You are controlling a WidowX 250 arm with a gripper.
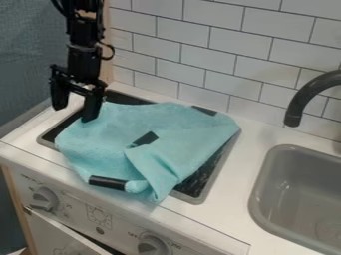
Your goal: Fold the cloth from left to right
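1. So, the fingers point(91, 107) hang spread wide in the upper left, gripping nothing.
2. The cloth point(180, 142) lies rumpled mid-frame over the stove top point(194, 187), left of the sink point(283, 169).

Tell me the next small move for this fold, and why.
Probably ease the gripper slightly right and down over the cloth's upper-left edge, as seen here: its fingers are apart with no cloth between them, beside that edge, and a left-to-right fold likely starts with a grip there.

Soft, even indoor light; fine details blurred.
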